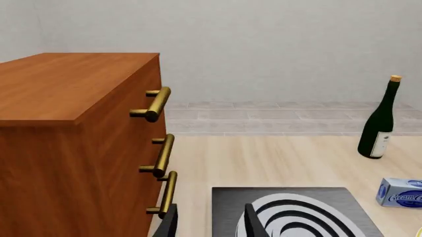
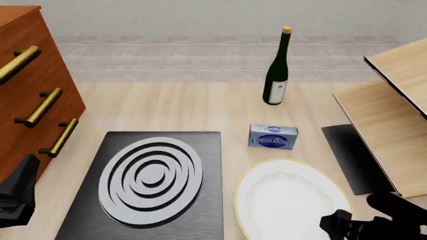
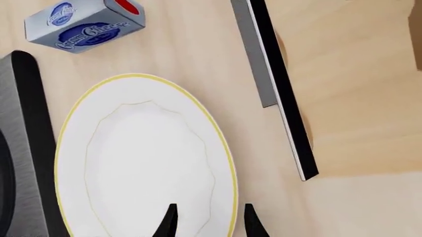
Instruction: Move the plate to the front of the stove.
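Note:
The white plate (image 2: 287, 197) with its thin yellow rim lies flat on the table, just right of the stove (image 2: 200, 150), a black slab with a silver ring burner (image 2: 150, 180). My right gripper (image 2: 330, 222) hovers at the plate's near right edge. In the right wrist view this gripper (image 3: 208, 221) is open, its two fingers standing either side of the rim of the plate (image 3: 145, 148). My left gripper (image 2: 25, 172) is open between the dresser and the stove's left side, and the left wrist view shows it (image 1: 209, 223) holding nothing, at the edge of the stove (image 1: 290, 195).
A wooden dresser (image 2: 27, 75) with brass handles stands at the left. A green wine bottle (image 2: 277, 70) is at the back and a cream cheese box (image 2: 273, 136) sits behind the plate. A plain dark panel (image 2: 353, 155) and a wooden board (image 2: 393, 100) lie at the right.

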